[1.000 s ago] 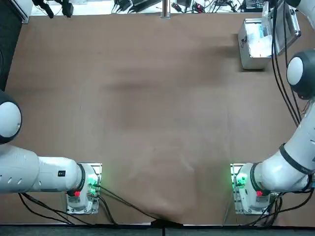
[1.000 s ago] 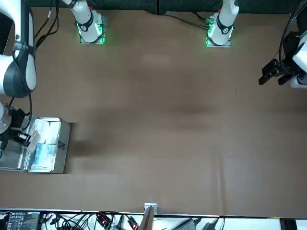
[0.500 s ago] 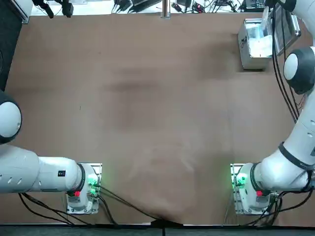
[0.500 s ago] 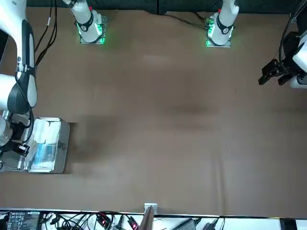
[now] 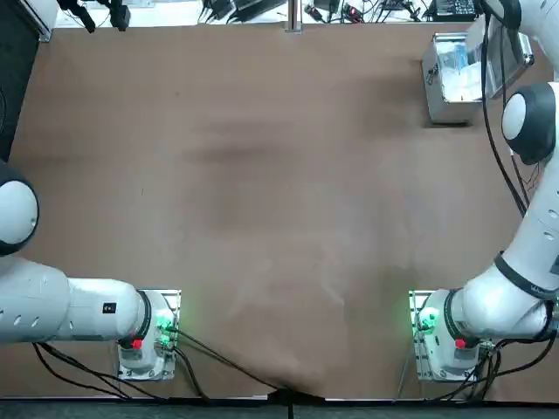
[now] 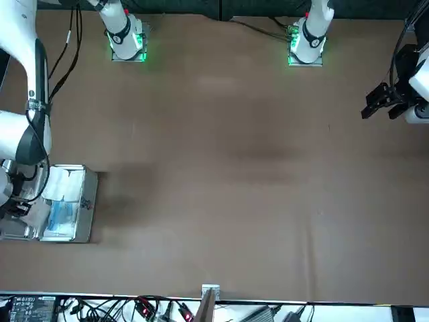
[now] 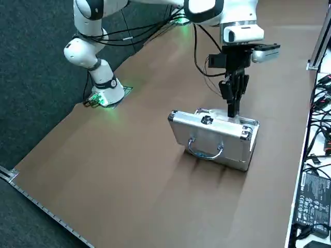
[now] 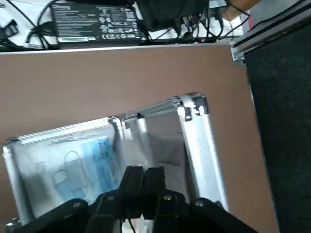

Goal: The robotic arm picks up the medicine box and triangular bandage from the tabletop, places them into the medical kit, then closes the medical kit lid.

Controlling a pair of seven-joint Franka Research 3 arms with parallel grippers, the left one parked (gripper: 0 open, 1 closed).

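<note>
Two white robotic arms (image 5: 524, 244); one silver medical kit (image 7: 207, 135); one lid (image 5: 517, 61); one curved handle (image 7: 205, 157).

Lab with table-mounted robot arms (image 6: 33, 114)

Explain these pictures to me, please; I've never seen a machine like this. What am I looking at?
The working machine is the white, jointed right arm, which ends in the right gripper, its grasping part. One picture looks straight down on the table, one faces the robot from across it, one looks down diagonally from the robot's right, and one comes from the arm's own wrist. On the table stands a silver case, its lid open. Inside are pale contents and a light blue item. The gripper is down at the open case; I can't tell whether it holds anything.
</note>
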